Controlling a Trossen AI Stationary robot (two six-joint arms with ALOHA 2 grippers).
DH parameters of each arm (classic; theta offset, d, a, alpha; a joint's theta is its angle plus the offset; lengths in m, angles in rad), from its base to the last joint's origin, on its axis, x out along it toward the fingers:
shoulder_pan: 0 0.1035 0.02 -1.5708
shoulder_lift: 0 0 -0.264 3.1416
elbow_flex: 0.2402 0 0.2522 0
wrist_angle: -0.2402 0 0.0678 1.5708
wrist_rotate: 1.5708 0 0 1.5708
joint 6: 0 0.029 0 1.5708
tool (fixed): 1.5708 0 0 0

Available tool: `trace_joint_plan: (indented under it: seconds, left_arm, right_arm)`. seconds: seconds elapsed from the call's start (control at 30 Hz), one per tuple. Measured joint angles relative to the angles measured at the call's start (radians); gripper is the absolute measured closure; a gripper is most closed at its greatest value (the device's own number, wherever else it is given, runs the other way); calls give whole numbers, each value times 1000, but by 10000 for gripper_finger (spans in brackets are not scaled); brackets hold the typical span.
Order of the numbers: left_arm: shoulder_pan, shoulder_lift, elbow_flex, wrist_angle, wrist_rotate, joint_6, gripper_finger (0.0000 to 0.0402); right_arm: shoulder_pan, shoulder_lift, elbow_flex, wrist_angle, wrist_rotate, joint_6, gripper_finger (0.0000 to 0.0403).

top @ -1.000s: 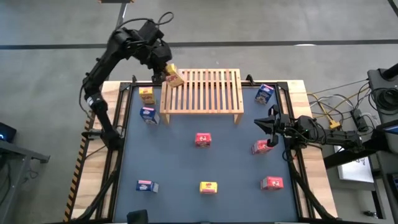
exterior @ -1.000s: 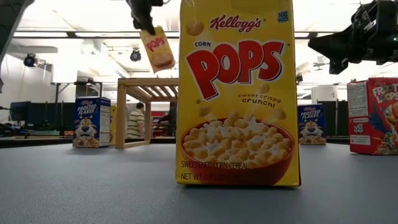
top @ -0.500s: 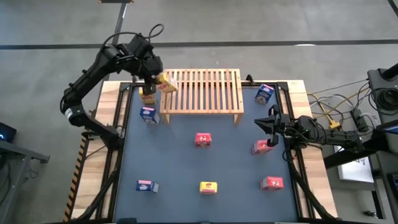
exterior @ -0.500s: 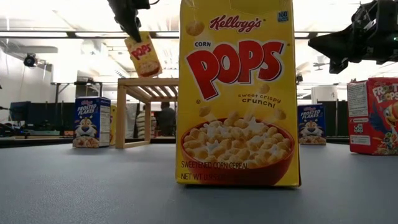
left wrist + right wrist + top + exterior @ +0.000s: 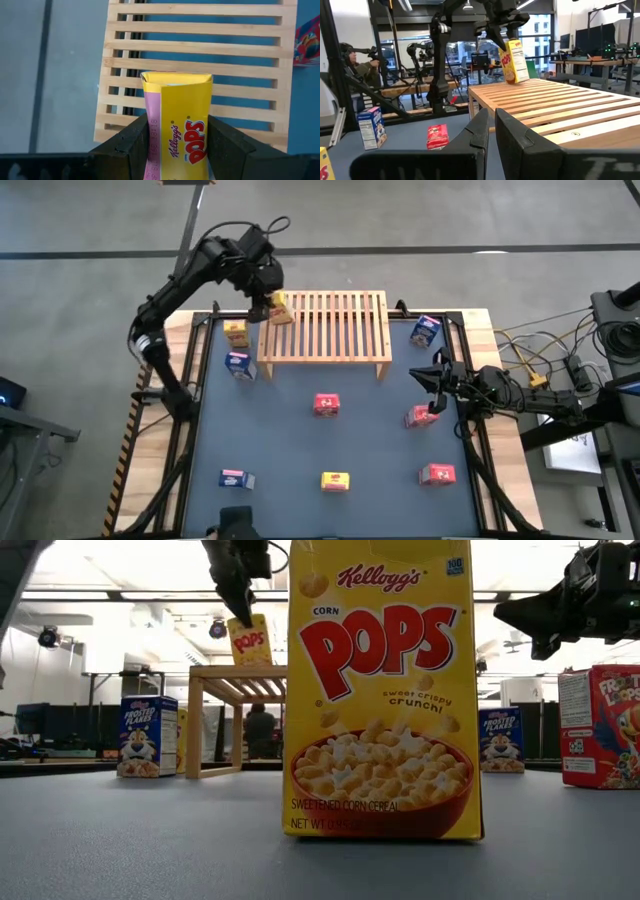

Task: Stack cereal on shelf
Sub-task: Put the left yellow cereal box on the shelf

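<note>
Left wrist view shows the left gripper (image 5: 176, 145), jaws clamped on a yellow cereal box (image 5: 176, 120), the shelf (image 5: 240, 65) just beyond them. Light, crushable cardboard: best held across its flat sides. Right gripper (image 5: 437, 376) waits, jaws closed.

Overall light: bright and even, from overhead.
Sources: ceiling lights (image 5: 120, 595) glow white in the low view, washing out the room's upper part.
Backlight: windows (image 5: 465, 52) behind the far room leave the left arm (image 5: 440, 60) dark against them.
Shadows: soft and short on the table (image 5: 300, 440).
Focus: the near yellow box (image 5: 385, 690) is sharp; the right wrist's own fingers (image 5: 512, 140) are blurred.
</note>
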Motion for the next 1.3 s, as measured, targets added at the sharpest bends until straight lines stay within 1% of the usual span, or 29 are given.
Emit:
trace_joint_plan:
  seconds: [0.13,0.23,0.27,0.33,0.47,0.63,0.77,0.93,1.17,1.23,1.3]
  left_arm:
    - [0,98,152,-95,-4,-8,249]
    - [0,162,248,-124,-49,-16,246]
    - [0,173,261,-118,-59,-24,242]
    - [0,174,249,-90,-73,-29,230]
    - [1,188,245,-107,-104,-43,194]
    - [1,187,246,-109,-107,-50,147]
    - [1,185,256,-109,-107,-53,122]
    - [1,142,260,-111,-124,-56,112]
    - [2,25,260,-112,-132,-63,114]
    - [2,-15,259,-111,-120,-74,117]
    - [2,-57,253,-108,-60,-87,122]
  right_arm:
    - [0,0,0,0,0,1,380]
    - [0,0,0,0,0,2,380]
    - [0,0,0,0,0,2,380]
    - [0,0,0,0,1,2,380]
    - [0,0,0,0,1,2,380]
    - [0,0,0,0,1,0,380]
    - [0,0,0,0,1,0,380]
    - [0,0,0,0,1,-1,380]
    - [0,0,0,0,1,-1,380]
    - [0,0,0,0,1,-1,380]
    - [0,0,0,0,1,-1,380]
